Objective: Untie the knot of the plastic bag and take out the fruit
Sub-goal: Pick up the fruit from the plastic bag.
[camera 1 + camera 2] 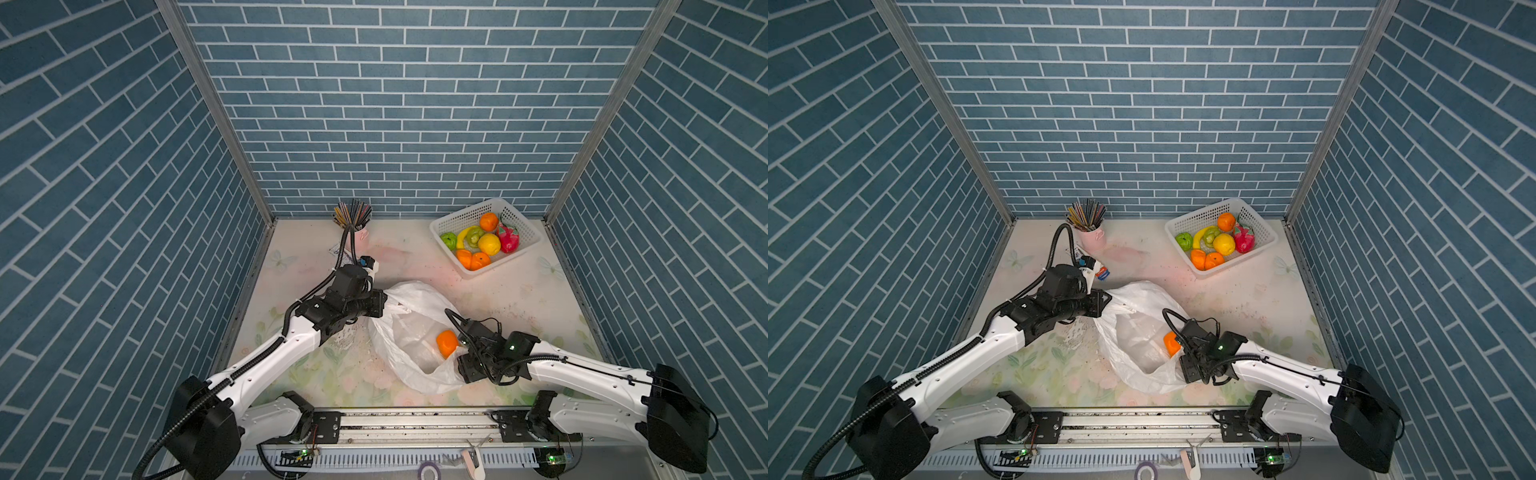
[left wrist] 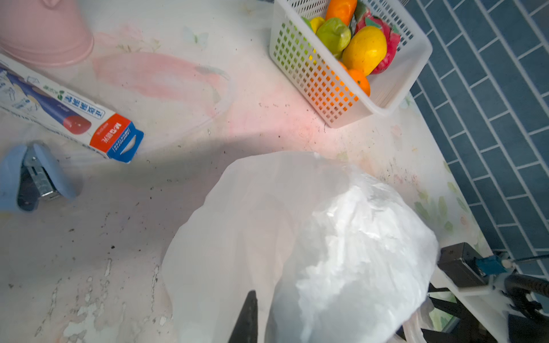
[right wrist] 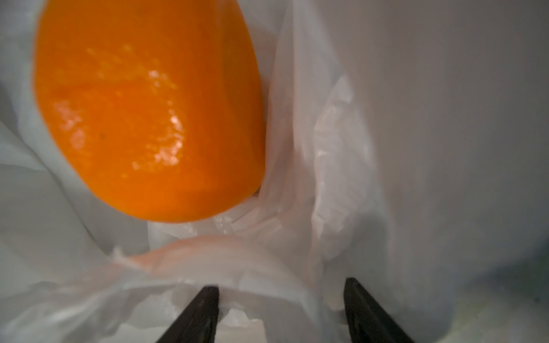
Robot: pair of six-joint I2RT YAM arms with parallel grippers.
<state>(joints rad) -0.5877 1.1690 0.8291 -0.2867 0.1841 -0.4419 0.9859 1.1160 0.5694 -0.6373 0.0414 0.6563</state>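
Orange (image 1: pixel 446 344) in plastic bag (image 1: pixel 415 295), centre; basket (image 1: pixel 465 216) (fruit (image 1: pixel 489 244) inside) behind it, rightward.

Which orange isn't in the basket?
The orange inside the open plastic bag, just ahead of the right hand. The other three oranges lie in the white basket.

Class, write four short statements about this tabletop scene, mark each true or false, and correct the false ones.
1. An orange lies inside the plastic bag. True.
2. The white basket is empty. False: it holds fruit.
3. The right claw is open. True.
4. The plastic bag is knotted shut. False: its mouth gapes, showing the orange.
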